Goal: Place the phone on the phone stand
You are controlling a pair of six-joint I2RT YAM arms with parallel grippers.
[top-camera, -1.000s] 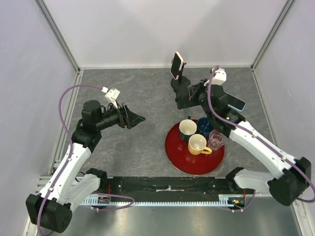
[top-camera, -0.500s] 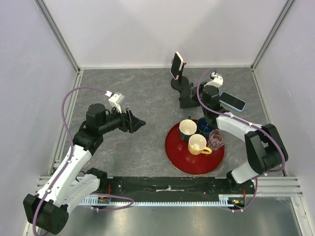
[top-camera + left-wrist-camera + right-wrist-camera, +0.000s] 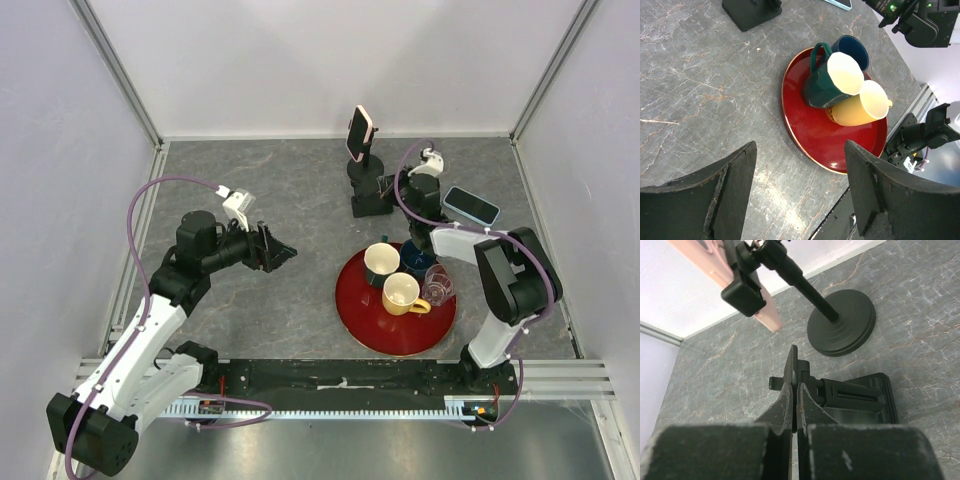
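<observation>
Nearest to us, at the counter's (image 3: pixel 300 190) near edge, sit the 2 arm bases. The left arm reaches forward over the left half of the grey counter, and its left hand (image 3: pixel 280 252) hangs with the fingers (image 3: pixel 727 195) wide apart and nothing between them. From its wrist view that hand points at a red tray (image 3: pixel 800 125). The tray lies right of centre and carries 3 mugs and a clear glass (image 3: pixel 437 286). The yellow mug (image 3: pixel 402 294) stands nearest, the dark green mug (image 3: pixel 381 262) with its cream inside is just behind it, and the dark blue mug (image 3: pixel 416 256) is beside that. In the left wrist view the green and yellow mugs touch. Beyond the tray the right arm is folded back on itself. Its right hand (image 3: pixel 388 190) has its fingers (image 3: pixel 790 390) pressed together, gripping the thin upright plate of the low black phone stand (image 3: pixel 860 397). That phone stand sits on the counter just behind the tray. The phone (image 3: pixel 470 205), in a light blue case, lies flat on the counter to the right of the right hand, apart from the stand and free of both hands. Farthest back, a second phone (image 3: pixel 358 133) in a pink case is clamped upright on a pole stand (image 3: pixel 842 320) with a round base, close behind the phone stand.
</observation>
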